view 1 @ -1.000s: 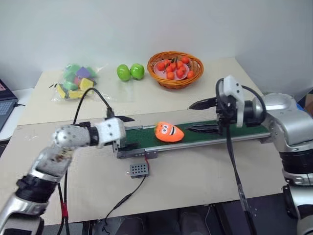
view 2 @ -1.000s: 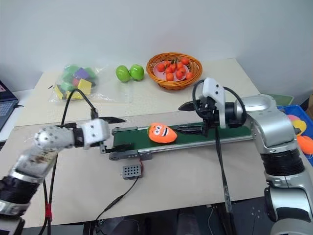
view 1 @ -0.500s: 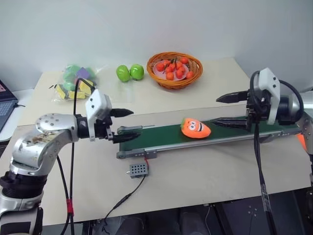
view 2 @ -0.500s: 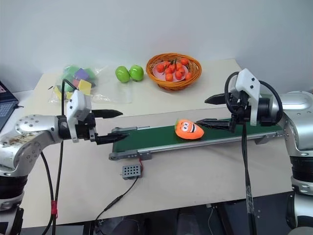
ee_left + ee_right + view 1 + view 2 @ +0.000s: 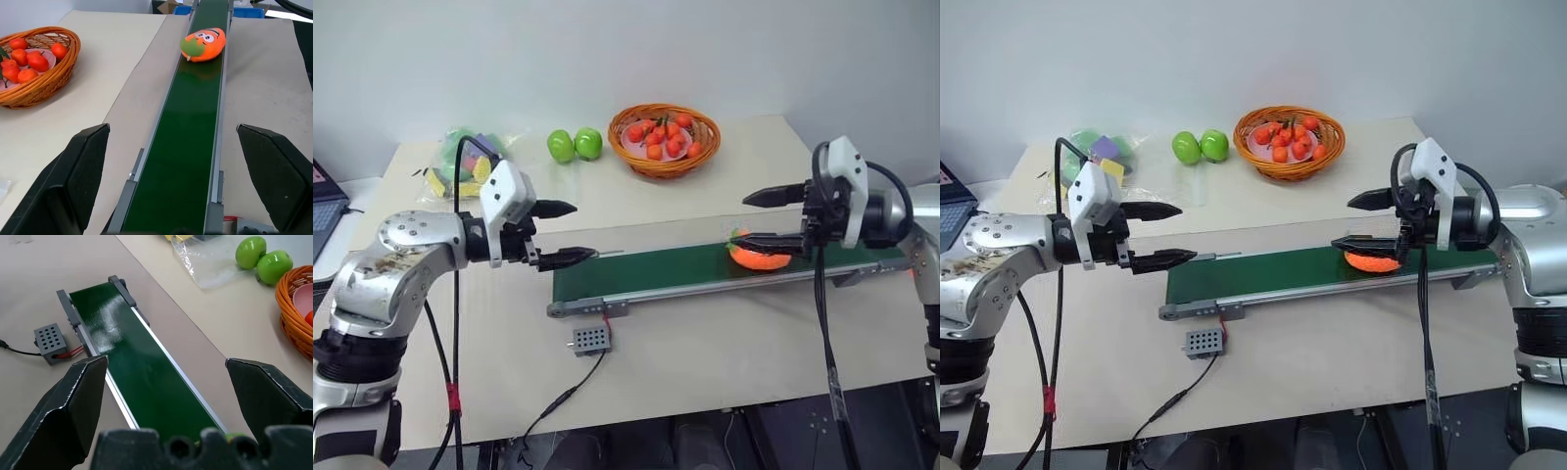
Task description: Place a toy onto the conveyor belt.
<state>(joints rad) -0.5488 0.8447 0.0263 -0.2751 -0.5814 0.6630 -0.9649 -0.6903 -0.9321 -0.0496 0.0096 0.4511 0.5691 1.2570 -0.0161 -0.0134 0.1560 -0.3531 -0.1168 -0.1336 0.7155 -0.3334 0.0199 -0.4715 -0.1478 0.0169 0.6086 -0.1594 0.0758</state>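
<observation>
The orange toy [image 5: 761, 257] with its green tuft lies on the dark green conveyor belt [image 5: 651, 273] a little right of the belt's middle. In the head views the lower finger of my right gripper [image 5: 738, 219] crosses in front of it. That gripper is open well above the belt, and the toy rests free below it. My left gripper [image 5: 581, 231] is open and empty, hovering just past the belt's left end. The left wrist view looks down the belt [image 5: 193, 132] to the toy [image 5: 203, 44] a little past its middle.
Along the back of the table stand a wicker basket [image 5: 664, 138] of small red-orange fruits, two green apples [image 5: 575, 144] and a bag of coloured blocks [image 5: 464, 163]. A small grey box [image 5: 589, 339] with a wire lies in front of the belt. A laptop [image 5: 321, 196] shows at the left edge.
The toy has travelled right along the belt from its left part to a little right of its middle. My right gripper has shifted right; my left gripper has risen a little and rolled. Both stayed open.
</observation>
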